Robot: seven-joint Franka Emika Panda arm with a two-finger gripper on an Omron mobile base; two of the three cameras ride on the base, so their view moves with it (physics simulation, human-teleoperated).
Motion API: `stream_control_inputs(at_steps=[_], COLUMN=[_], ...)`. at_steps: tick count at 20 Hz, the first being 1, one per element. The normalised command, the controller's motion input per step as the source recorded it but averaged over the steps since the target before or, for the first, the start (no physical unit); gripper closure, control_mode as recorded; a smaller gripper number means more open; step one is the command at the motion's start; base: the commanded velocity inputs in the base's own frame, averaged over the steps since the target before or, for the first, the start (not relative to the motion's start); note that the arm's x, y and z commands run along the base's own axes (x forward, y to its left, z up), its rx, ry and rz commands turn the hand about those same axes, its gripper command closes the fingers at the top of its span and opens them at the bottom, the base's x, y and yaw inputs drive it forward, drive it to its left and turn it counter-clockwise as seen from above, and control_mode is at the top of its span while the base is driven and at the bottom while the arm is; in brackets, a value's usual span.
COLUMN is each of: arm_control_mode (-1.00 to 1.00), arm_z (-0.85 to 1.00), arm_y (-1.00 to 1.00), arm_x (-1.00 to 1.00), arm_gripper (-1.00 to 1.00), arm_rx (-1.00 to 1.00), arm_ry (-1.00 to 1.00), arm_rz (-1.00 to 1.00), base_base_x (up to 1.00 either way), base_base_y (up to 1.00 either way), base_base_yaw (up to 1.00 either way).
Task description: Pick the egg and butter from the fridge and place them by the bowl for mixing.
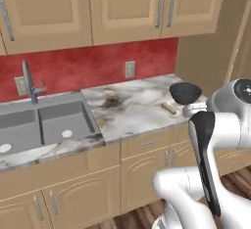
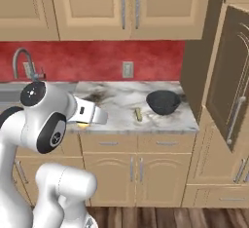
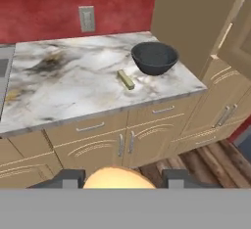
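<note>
Seen along the hand: egg (image 3: 116,178) pinched between the two dark fingertips (image 3: 66,178), jaws partway closed on its pale rounded sides, gripper (image 3: 119,179) hanging out in front of the lower cabinet doors (image 3: 125,144), short of the counter edge and well apart from the target spot. Held out over the floor like that presumably because the carry to the counter is not finished. On the marble counter (image 3: 73,83): butter (image 3: 126,80) lying flat as a dull olive stick just left of and slightly nearer than the bowl (image 3: 155,57), close beside it but not clearly touching; same pairing from the left base camera, butter (image 1: 169,108) near the black bowl (image 1: 185,92), and from the right base camera, butter (image 2: 138,114) left of the bowl (image 2: 163,101). Butter half of the job apparently done; egg half pending. Bowl parked at the far right end of the counter against the tall tan panel (image 3: 196,12), leaving free surface mainly to its left and near side. Likely drop zone for the egg: the bare marble beside the butter, set down low and gently, since a rounded egg may roll toward the edge. Sink (image 1: 44,123) well off to the left, outlet (image 3: 87,18) on the red backsplash behind.
</note>
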Motion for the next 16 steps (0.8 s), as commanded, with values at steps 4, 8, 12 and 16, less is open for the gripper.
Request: stream_control_inputs(at_steps=[4,8,12,16], arm_control_mode=[1.00,1.00,1.00,1.00], arm_z=[0.00,0.00,0.00,0.00], arm_y=[0.00,0.00,0.00,0.00], arm_x=[0.00,0.00,0.00,0.00], arm_gripper=[1.00,1.00,1.00,1.00], arm_rx=[0.00,0.00,0.00,0.00], arm_ry=[0.00,0.00,0.00,0.00], arm_rz=[0.00,0.00,0.00,0.00], base_base_x=[0.96,0.20,0.00,-0.04], base_base_y=[-0.15,-0.65,-0.78,-0.73], base_base_yaw=[0.31,0.39,0.32,0.37])
